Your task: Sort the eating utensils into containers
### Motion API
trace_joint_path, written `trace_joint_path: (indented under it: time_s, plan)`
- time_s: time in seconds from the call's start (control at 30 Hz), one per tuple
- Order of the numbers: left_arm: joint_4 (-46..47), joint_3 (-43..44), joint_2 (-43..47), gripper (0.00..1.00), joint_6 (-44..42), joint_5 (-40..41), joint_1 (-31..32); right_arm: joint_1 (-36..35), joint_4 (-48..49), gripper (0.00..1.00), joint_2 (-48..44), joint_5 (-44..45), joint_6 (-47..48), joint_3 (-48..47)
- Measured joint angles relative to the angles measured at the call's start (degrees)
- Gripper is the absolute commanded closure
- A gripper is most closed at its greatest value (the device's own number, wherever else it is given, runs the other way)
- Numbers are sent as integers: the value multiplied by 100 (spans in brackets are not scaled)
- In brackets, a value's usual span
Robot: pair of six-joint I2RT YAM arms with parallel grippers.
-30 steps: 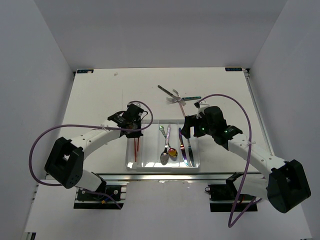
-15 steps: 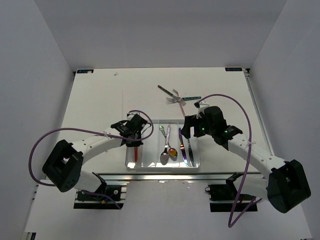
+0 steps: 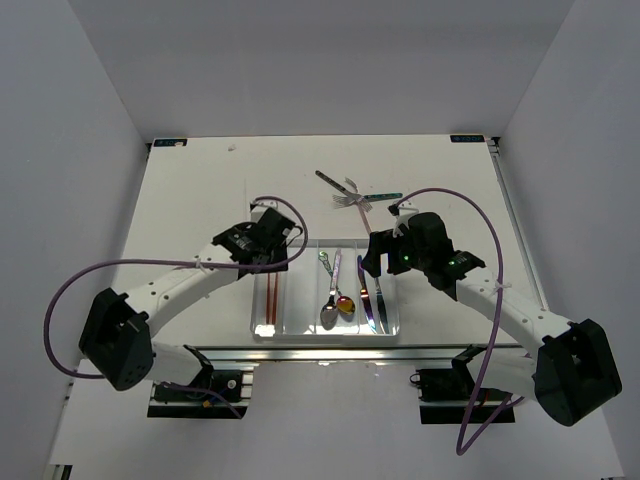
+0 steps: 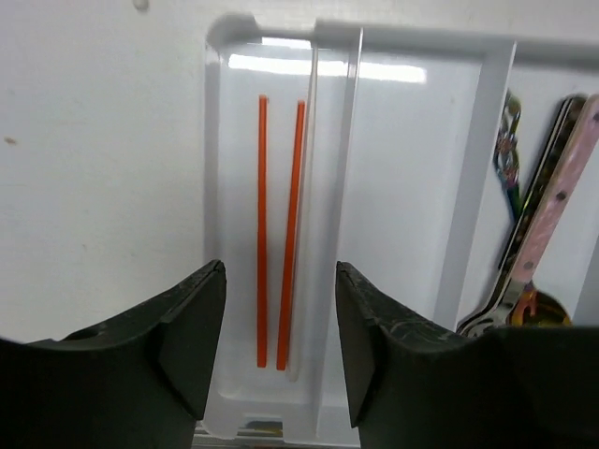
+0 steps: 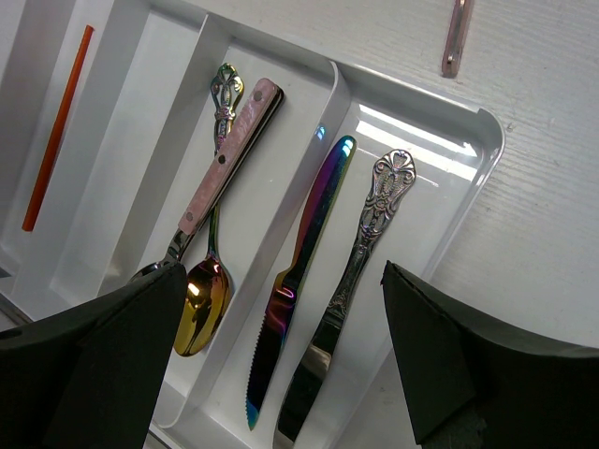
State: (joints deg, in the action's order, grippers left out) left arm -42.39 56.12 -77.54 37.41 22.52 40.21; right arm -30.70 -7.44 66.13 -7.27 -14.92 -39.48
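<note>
Two red-orange chopsticks (image 4: pixel 261 234) lie side by side in the leftmost compartment of the clear tray (image 4: pixel 328 37). My left gripper (image 4: pixel 279 273) hovers open above their far ends, holding nothing; in the top view it (image 3: pixel 271 262) is over the tray's (image 3: pixel 256 322) far left corner. My right gripper (image 5: pixel 281 271) stands wide open and holding nothing over the right compartments (image 3: pixel 380 266). Below it lie a pink-handled spoon (image 5: pixel 229 154), a gold iridescent spoon (image 5: pixel 201 313), an iridescent knife (image 5: pixel 299 271) and a silver knife (image 5: pixel 360 253).
Several loose utensils (image 3: pixel 350 193), forks among them and one with a teal handle (image 3: pixel 383 197), lie on the white table beyond the tray. One handle (image 5: pixel 456 37) shows at the top of the right wrist view. A metal rail runs just along the near side of the tray.
My left gripper dipped to the leftmost compartment, opened and let go of a chopstick, which now lies beside the other one. It then drew back. The right arm stayed still.
</note>
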Motion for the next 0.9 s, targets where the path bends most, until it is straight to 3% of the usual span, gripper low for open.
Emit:
trace_joint_path:
  time_s: [0.1, 0.23, 0.4, 0.5, 0.67, 0.9]
  plan:
    - [-83, 608, -282, 40, -282, 103, -330, -2, 2, 11, 2, -2, 0, 0]
    - [31, 1475, -1003, 41, -743, -26, -1368, 0, 0, 11, 46, -20, 7, 0]
    - [-46, 2938, -2629, 63, -1198, -295, -2404, -2, 2, 11, 59, -46, 15, 0]
    - [-50, 3473, -3571, 67, -1353, -520, -2743, -2, 2, 11, 59, -46, 15, 0]
    - [-181, 3552, -4415, 67, -1539, -992, -3077, -2, 4, 11, 59, -66, 15, 0]
    - [-72, 3447, -4356, 62, -1703, -1215, -3101, -2, 13, 11, 127, -101, 17, 0]
